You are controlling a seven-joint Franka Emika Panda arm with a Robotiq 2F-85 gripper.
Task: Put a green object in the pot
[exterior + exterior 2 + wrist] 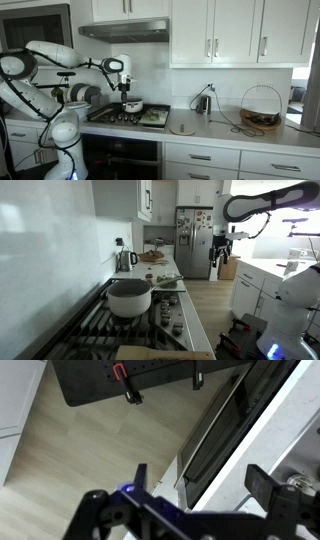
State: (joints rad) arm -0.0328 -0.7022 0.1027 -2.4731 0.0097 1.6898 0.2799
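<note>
You are working in a home kitchen. In an exterior view, white wall cabinets hang over a long pale worktop, with matching drawers below it. A steel range hood sits above the gas cooktop. A kettle and a wicker basket stand on the worktop against the white wall. In an exterior view you look along the cooktop's black grates, where the pot sits, towards a stainless refrigerator at the far end. The wrist view shows wood-plank flooring beside the dark oven door.
</note>
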